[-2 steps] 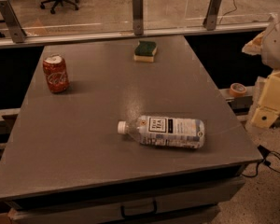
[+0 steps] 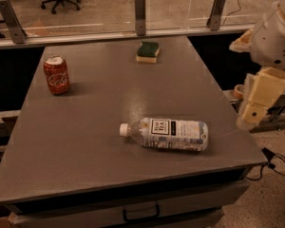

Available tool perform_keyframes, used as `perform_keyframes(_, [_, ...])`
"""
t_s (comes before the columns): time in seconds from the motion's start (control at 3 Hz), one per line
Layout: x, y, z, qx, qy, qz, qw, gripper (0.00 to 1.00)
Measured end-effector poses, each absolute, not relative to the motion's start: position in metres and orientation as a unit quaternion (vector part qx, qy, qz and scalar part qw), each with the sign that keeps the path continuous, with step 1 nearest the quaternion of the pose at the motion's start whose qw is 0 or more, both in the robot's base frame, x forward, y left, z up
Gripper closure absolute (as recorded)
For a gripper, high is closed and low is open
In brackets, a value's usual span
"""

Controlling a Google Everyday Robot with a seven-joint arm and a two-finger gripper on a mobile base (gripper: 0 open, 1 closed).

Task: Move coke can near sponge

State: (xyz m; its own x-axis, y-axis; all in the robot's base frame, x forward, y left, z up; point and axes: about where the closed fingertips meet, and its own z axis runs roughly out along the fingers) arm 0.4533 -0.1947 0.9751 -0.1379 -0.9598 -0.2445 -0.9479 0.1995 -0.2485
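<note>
Coke can [image 2: 56,75], small, red-orange, metal, stood upright well left of green-topped yellow sponge [image 2: 147,51] | cream gripper [image 2: 256,101] hung well right of sponge, wide open and empty | step: reach not begun; next: cross to can.

On the table [image 2: 85,146] I saw the can [image 2: 56,75] far left, the sponge [image 2: 148,51] at the back, the bottle [image 2: 168,134] lying in front; the gripper [image 2: 249,118] hung beyond the right edge.

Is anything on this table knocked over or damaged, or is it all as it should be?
The clear bottle lies on its side near the front of the table, cap pointing left. The coke can stands upright at the left, its top dented. The gripper hangs beyond the right edge.
</note>
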Motion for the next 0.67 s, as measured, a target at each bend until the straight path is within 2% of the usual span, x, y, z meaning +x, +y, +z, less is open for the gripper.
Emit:
perform_keyframes(0.33, [0.485,-0.142,0.982,-0.677,0.704,0.015,0.212,0.00])
perform_keyframes(0.67, [0.510,-0.063,1.003,-0.724,0.637,0.054,0.261,0.00])
